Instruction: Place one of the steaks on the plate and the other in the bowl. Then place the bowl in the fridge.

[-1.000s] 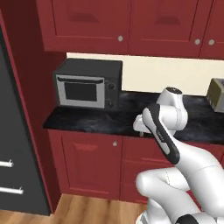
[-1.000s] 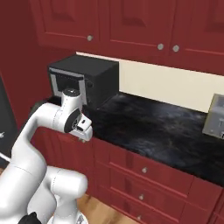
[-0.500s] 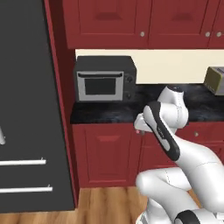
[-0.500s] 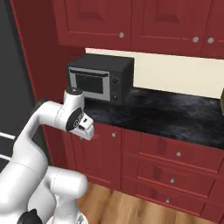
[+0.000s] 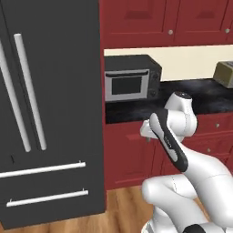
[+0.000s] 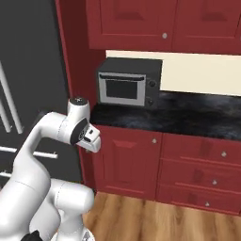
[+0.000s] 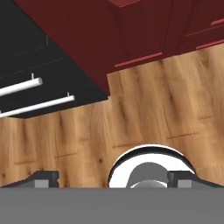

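You had the fridge [image 5: 50,109] filling the nine o'clock side of the left base view, dark grey, doors shut, two long silver bar handles [image 5: 29,91] standing upright on the doors and two horizontal drawer handles [image 5: 43,169] lower down. In the right base view the same fridge [image 6: 28,84] sat at nine o'clock, behind the arm's upper link.

Just beside the fridge, toward three o'clock, a black microwave [image 5: 132,84] stood on the dark bench [image 5: 209,98], under the red wall cabinets [image 5: 168,22]. A toaster [image 5: 225,73] sat at the bench's far three o'clock end in the left base view. Red base cabinets [image 6: 188,169] ran below the bench.

Your claw [image 7: 113,180] pointed down at the wooden floor [image 7: 144,113], with its fingertips [image 7: 43,178] set wide apart at the bottom of the hand view and nothing between them. In that view the fridge's lower drawers [image 7: 39,87] lay at ten o'clock and the red cabinet base at one o'clock. The arm was folded, its hand hanging in front of the base cabinets, well apart from the fridge
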Available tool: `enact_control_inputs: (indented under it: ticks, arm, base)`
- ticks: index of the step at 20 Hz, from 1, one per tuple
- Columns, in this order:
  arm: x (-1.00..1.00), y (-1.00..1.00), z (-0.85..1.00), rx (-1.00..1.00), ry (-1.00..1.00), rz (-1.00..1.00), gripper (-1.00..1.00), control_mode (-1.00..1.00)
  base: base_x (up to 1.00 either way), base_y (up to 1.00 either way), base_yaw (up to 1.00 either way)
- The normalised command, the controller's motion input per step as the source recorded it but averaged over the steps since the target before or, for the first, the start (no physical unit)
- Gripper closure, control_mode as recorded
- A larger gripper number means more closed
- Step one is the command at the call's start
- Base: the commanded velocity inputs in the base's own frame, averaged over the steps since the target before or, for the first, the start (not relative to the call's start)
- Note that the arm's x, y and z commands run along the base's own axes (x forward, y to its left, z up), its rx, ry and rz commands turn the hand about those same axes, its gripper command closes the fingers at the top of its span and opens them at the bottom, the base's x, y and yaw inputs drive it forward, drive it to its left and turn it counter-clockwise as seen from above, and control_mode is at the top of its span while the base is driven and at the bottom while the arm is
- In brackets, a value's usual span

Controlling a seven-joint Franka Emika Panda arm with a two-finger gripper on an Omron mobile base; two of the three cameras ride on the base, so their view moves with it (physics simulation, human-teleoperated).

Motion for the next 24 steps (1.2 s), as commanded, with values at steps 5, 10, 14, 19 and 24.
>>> enact_control_inputs:
  ticks: [5, 10, 14, 19, 24]
  arm:
    - [0.00, 0.00, 0.00, 0.00, 0.00, 0.00, -1.00, 1.00]
    - [0.00, 0.00, 0.00, 0.00, 0.00, 0.00, -1.00, 1.00]
    - [0.00, 0.00, 0.00, 0.00, 0.00, 0.00, -1.00, 1.00]
    - [0.00, 0.00, 0.00, 0.00, 0.00, 0.00, -1.00, 1.00]
    - [0.00, 0.00, 0.00, 0.00, 0.00, 0.00, -1.00, 1.00]
  base:
    - [-0.47, 1.00, -0.22]
    - [-0.46, 1.00, -0.16]
    - [-0.07, 0.65, -0.07]
    - [0.00, 0.21, 0.00]
    - [-0.04, 0.55, 0.21]
